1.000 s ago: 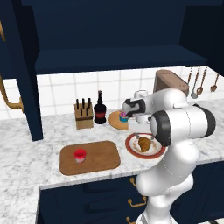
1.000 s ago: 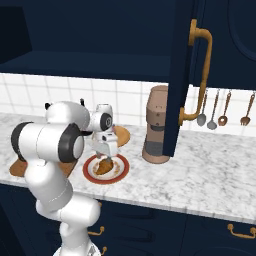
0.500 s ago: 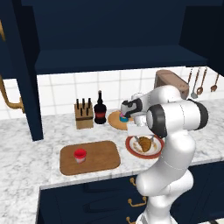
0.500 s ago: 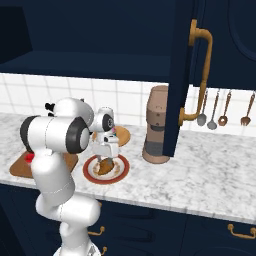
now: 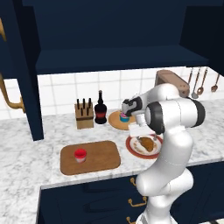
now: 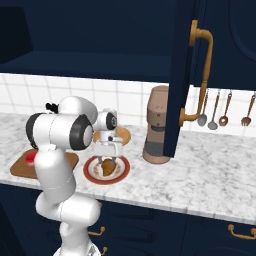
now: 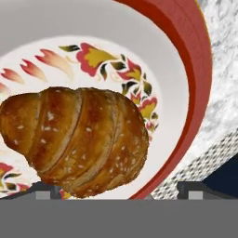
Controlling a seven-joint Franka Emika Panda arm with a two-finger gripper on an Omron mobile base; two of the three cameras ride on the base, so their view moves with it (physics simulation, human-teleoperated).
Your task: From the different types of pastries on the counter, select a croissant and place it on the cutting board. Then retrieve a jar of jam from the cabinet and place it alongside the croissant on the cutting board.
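Over the red-rimmed plate [image 6: 106, 171], the gripper [image 6: 109, 158], jaws wide, should straddle the croissant's [image 7: 76, 139] middle before closing.

My gripper [image 6: 108, 155] points down, with its fingers spread wide just above the croissant [image 6: 106, 167]. The croissant lies on the red-rimmed plate [image 6: 121, 173] on the counter [image 6: 200, 170]. At the left, behind my arm, is one end of the cutting board [image 6: 20, 168] with the jar of jam [image 6: 32, 157] on it.
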